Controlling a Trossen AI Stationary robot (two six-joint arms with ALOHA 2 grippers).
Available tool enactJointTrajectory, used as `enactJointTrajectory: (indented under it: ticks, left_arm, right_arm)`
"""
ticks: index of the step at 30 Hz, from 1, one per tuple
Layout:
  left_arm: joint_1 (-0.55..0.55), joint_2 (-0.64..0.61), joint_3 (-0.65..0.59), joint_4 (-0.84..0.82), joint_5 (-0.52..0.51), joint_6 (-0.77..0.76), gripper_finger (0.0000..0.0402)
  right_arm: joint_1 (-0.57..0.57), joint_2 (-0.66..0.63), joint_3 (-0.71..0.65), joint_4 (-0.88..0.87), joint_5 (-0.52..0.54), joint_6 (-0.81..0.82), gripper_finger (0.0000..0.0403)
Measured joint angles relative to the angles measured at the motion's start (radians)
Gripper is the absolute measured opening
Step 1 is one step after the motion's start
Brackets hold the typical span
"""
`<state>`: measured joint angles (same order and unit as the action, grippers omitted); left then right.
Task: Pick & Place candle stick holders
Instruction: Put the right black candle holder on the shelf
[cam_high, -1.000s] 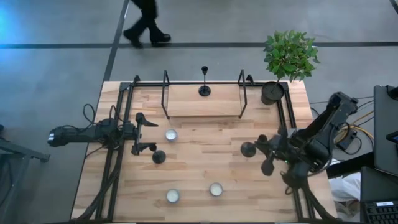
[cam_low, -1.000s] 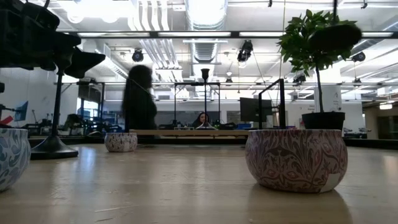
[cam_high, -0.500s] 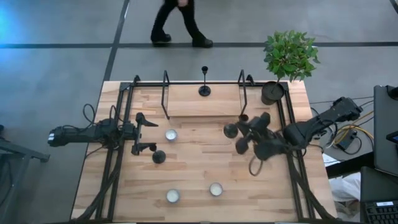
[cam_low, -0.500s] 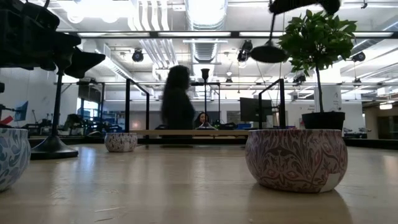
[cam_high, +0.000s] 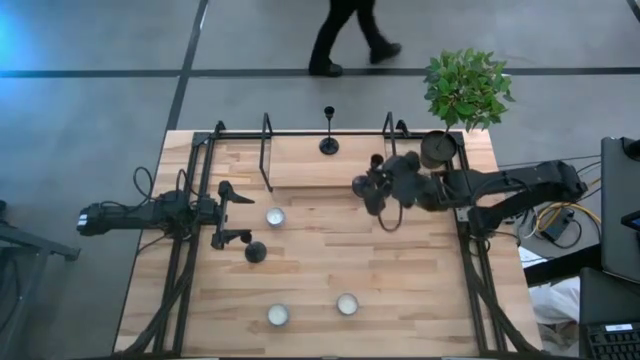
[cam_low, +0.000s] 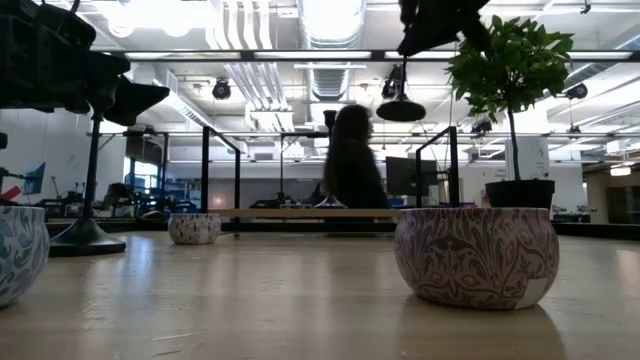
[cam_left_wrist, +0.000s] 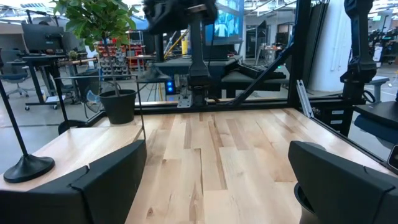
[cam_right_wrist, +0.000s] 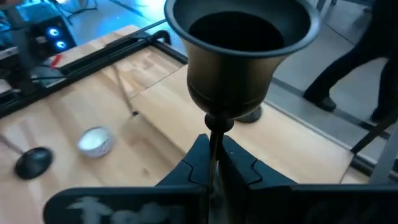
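Note:
My right gripper (cam_high: 388, 186) is shut on a black candle stick holder (cam_high: 364, 188) in the air over the table's far right part, next to the raised wooden shelf (cam_high: 300, 165). In the low view its round base (cam_low: 400, 108) hangs below the gripper (cam_low: 440, 20). A second holder (cam_high: 329, 146) stands by its base on the shelf. A third (cam_high: 256, 251) stands on the table just beside the near finger of my left gripper (cam_high: 232, 214), which is open and empty at the left. My right gripper pinches the holder's thin stem (cam_right_wrist: 215, 134) just below the cup (cam_right_wrist: 239, 43) between its two fingers (cam_right_wrist: 198, 158). The fingers lie across the stem. The holder is lifted clear of the table, cup end above the fingers and round base hanging below them, somewhat tilted.
Three small white candle cups stand on the table (cam_high: 275, 216), (cam_high: 278, 315), (cam_high: 347, 303). A dark pot with a green plant (cam_high: 438, 150) stands at the far right corner. Black rails (cam_high: 266, 150) frame the shelf. A person (cam_high: 350, 35) walks behind the table.
My right gripper has carried the holder from the table's right side toward the far edge and the left, up to the raised shelf's right end, staying shut on it. The person behind the table has walked to the right.

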<state>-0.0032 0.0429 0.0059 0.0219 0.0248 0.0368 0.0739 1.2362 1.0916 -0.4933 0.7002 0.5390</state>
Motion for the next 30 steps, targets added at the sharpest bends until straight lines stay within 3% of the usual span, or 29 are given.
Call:
enactJointTrajectory:
  ticks: [13,17,23,30]
  left_arm:
    - [0.0,0.0,0.0,0.0,0.0,0.0,0.0399]
    - [0.001,0.0,0.0,0.0,0.0,0.0,0.0399]
    - [0.001,0.0,0.0,0.0,0.0,0.0,0.0399]
    - [0.001,0.0,0.0,0.0,0.0,0.0,0.0399]
  right_arm:
    - [-0.189,0.06,0.037,0.087,-0.068,-0.096,0.0008]
    - [-0.195,0.162,0.122,0.049,0.018,-0.093,0.0008]
    - [-0.196,0.328,0.28,-0.077,0.204,0.064,0.0008]
    - [-0.231,0.451,0.308,-0.074,0.216,0.162,0.0008]
